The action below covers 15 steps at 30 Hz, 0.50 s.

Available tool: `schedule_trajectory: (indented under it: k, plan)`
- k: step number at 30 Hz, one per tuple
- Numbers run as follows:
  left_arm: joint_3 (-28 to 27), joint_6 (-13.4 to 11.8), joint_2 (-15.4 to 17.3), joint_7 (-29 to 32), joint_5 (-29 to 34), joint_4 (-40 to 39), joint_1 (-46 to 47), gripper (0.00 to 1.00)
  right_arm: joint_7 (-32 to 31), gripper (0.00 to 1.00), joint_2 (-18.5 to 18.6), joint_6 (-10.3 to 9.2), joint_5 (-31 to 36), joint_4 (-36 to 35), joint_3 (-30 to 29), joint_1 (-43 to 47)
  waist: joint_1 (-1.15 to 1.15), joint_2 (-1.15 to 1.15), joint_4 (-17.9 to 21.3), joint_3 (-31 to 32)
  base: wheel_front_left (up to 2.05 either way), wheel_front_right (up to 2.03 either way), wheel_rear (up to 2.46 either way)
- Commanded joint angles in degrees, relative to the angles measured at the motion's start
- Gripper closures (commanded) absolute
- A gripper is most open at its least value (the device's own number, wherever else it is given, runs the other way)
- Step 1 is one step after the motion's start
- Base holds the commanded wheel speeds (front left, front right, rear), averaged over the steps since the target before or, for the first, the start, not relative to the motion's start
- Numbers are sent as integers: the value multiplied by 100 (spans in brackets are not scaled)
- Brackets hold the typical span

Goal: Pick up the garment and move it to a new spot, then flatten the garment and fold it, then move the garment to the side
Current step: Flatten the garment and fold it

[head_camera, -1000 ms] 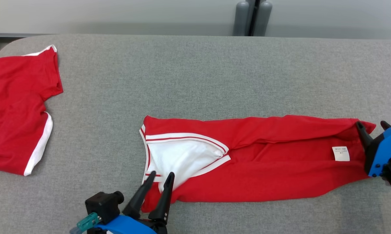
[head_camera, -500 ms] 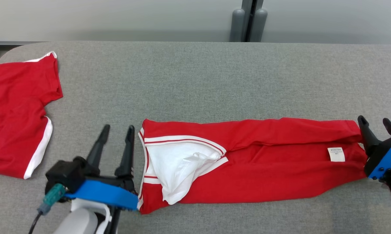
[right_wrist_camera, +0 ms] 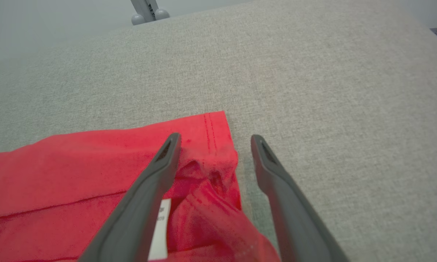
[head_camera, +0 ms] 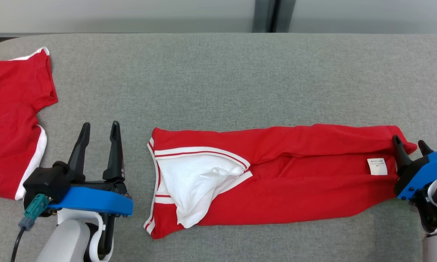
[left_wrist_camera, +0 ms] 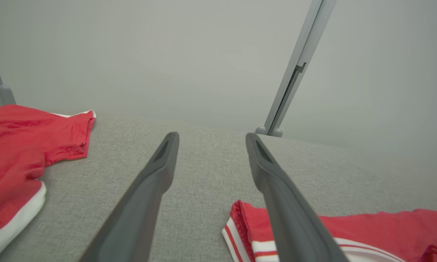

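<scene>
A red short-sleeved garment with white, red-striped trim (head_camera: 305, 189) lies folded into a long narrow strip on the grey fabric-covered desk (head_camera: 218, 72). It runs parallel to the near edge, from about the middle toward the right edge, and is creased rather than flat. Its collar end faces left, with a white inner panel (head_camera: 193, 182) turned out, and a small white label (head_camera: 377, 166) shows near its right end. The left gripper (head_camera: 100, 124) hovers over bare desk just beside the collar end, its jaws spread wide and holding nothing. The right gripper (head_camera: 408, 140) is at the garment's right hem corner, its jaws also apart, one over red cloth and one over desk. A second red garment with white trim (head_camera: 11, 120) lies at the far left corner.
</scene>
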<state>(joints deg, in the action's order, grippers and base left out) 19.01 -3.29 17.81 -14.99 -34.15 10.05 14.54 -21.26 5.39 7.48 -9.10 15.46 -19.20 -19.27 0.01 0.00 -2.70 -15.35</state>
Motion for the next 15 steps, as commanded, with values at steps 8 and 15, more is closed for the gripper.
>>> schedule_trajectory:
  k: [8,15]
  plan:
    - [-150,109,-107,-26,167,42,-116,0,-190,0,114,3,171,939,-32,-249,-1,0,-65,-76,0,0,0]
    - [-175,114,-122,-26,206,55,-98,0,-542,100,91,5,15,1174,270,-177,-1,0,-22,-81,0,0,0]
